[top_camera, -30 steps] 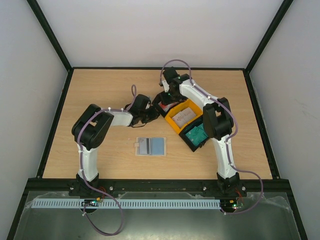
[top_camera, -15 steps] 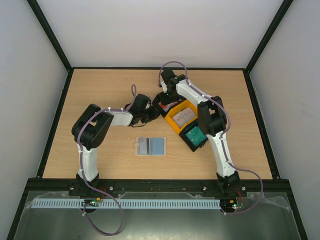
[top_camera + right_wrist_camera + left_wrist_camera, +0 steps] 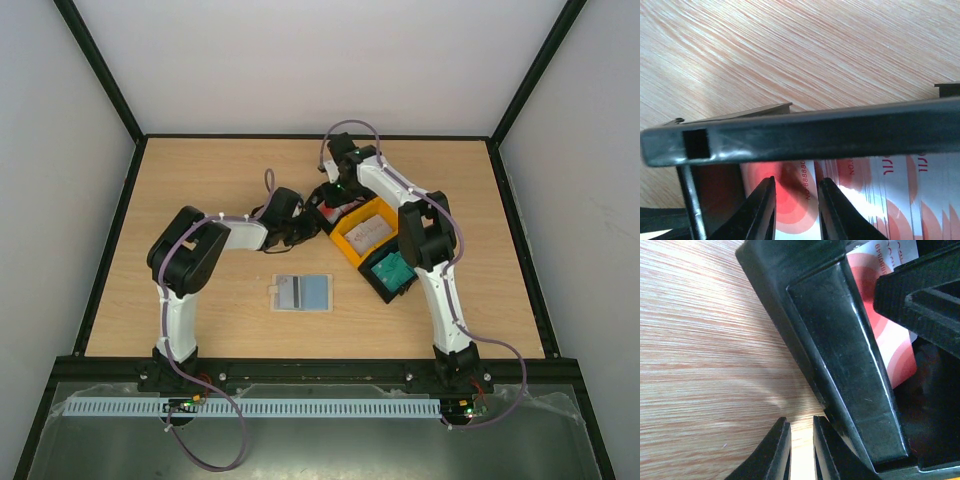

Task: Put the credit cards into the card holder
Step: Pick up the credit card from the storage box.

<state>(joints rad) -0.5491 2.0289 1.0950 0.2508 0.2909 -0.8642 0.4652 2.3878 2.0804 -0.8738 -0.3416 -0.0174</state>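
Note:
The card holder [image 3: 302,292] lies open and flat on the table, with a pale blue card face showing in its right half. White credit cards with red print [image 3: 875,200] lie in a black bin [image 3: 322,222]. My right gripper [image 3: 333,197] reaches down into that bin. In the right wrist view its jaws [image 3: 797,200] stand a little apart above the top card, whose face shows in the gap. My left gripper [image 3: 303,228] rests on the table against the bin's outer wall [image 3: 840,365]. Only a narrow slit [image 3: 801,450] of bare wood shows between its jaws.
An orange bin [image 3: 345,245] holding pale cards adjoins the first bin. Beyond it stands another black bin [image 3: 385,293] with teal cards [image 3: 393,270]. The three bins form a diagonal row right of centre. A black frame edges the table.
The right arm's elbow swung left and its gripper dipped into the bin. Its jaws have come closer together. The left arm and the card holder have stayed put.

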